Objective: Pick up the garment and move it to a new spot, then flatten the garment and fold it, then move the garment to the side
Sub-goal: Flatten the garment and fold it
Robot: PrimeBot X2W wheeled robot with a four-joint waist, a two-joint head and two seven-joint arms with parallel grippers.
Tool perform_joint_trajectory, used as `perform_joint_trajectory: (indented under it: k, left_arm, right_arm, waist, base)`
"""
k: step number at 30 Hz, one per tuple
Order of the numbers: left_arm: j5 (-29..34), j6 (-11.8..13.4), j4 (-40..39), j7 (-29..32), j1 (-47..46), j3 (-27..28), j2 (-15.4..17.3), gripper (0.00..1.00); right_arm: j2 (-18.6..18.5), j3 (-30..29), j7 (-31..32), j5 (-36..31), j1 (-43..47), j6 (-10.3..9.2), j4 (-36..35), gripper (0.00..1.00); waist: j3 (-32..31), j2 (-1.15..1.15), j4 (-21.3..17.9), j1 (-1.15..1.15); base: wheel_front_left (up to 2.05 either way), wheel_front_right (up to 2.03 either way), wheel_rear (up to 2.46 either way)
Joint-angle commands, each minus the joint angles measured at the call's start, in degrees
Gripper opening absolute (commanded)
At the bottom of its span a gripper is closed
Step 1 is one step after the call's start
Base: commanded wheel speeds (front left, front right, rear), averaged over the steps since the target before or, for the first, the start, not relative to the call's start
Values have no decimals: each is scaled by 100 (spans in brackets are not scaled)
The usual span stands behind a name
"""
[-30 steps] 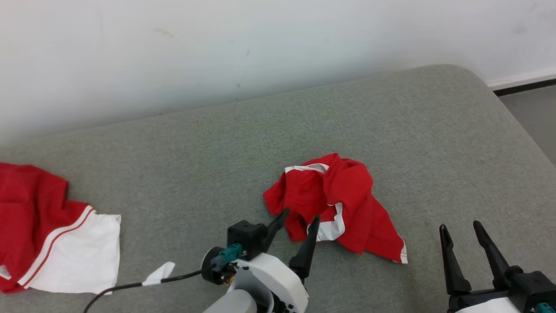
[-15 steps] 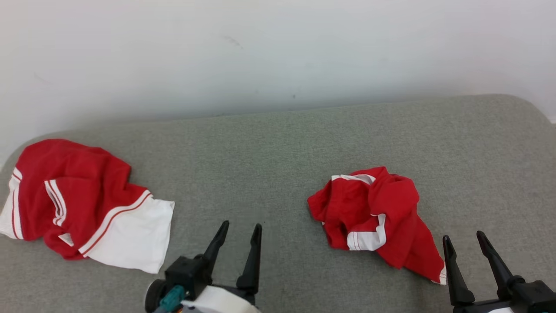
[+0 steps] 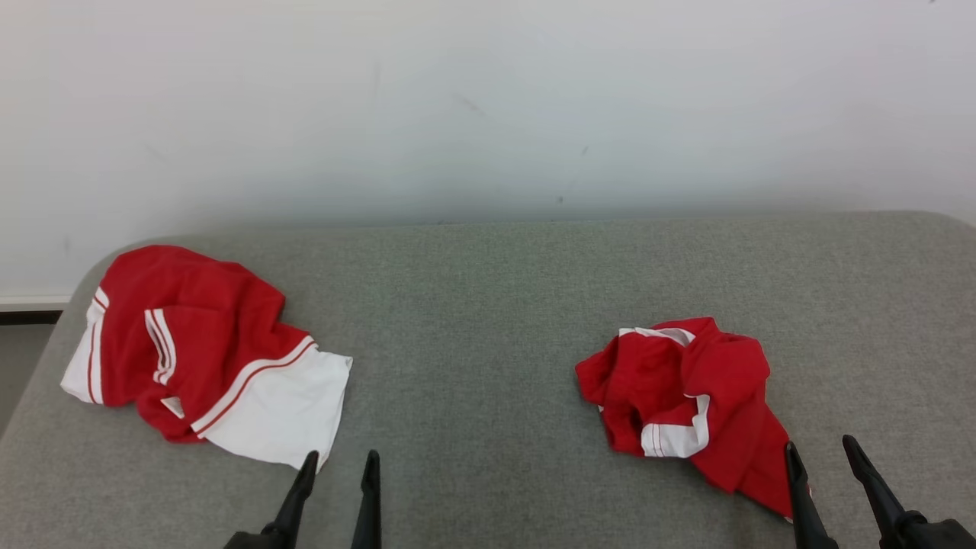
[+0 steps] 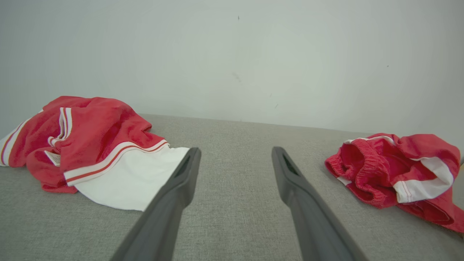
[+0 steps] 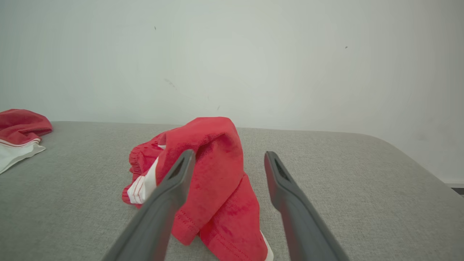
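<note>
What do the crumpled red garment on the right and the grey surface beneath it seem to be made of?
The red garment looks like soft, matte knit cloth, cotton or polyester perhaps: limp folds, gathered elastic waistband. The grey surface looks like woven upholstery fabric over padding: flecked weave, rounded edge.

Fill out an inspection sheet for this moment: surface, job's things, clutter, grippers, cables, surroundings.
Surface: grey fabric cushion, flat, rounded corners.
Job's things: crumpled red garment with white trim at right; crumpled red-and-white striped garment at left; both unfolded, well apart.
Clutter: nothing seen.
Grippers: left gripper open, empty, beside the left garment's white edge; right gripper open, empty, by the right garment's near end.
Cables: nothing seen.
Surroundings: plain white wall behind; grey floor far left.
</note>
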Motion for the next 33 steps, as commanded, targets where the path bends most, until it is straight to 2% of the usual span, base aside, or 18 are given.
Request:
perform_joint_trajectory:
  k: [1, 5, 14, 33]
  left_arm:
    - [106, -68, -70, -3, 172, 124, -24, 100]
    - [262, -214, -130, -3, 364, 380, -53, 100]
    - [372, -330, -113, -3, 544, 747, -91, 100]
    - [251, -399, -44, -3, 549, 719, -97, 100]
  right_arm:
    - [-38, -35, 2, -14, 90, 0, -1, 100]
    - [-39, -70, 2, 5, 178, 0, -13, 100]
    - [-61, -95, 3, 25, 330, 0, 71, 100]
    - [-19, -41, 3, 44, 280, 0, 104, 100]
  waist:
    - [-34, 0, 35, 0]
    - [-89, 0, 60, 0]
    - [-225, 0, -35, 0]
    - [-241, 0, -137, 0]
  base:
    - [0, 0, 0]
    - [0, 0, 0]
    - [0, 0, 0]
    - [0, 0, 0]
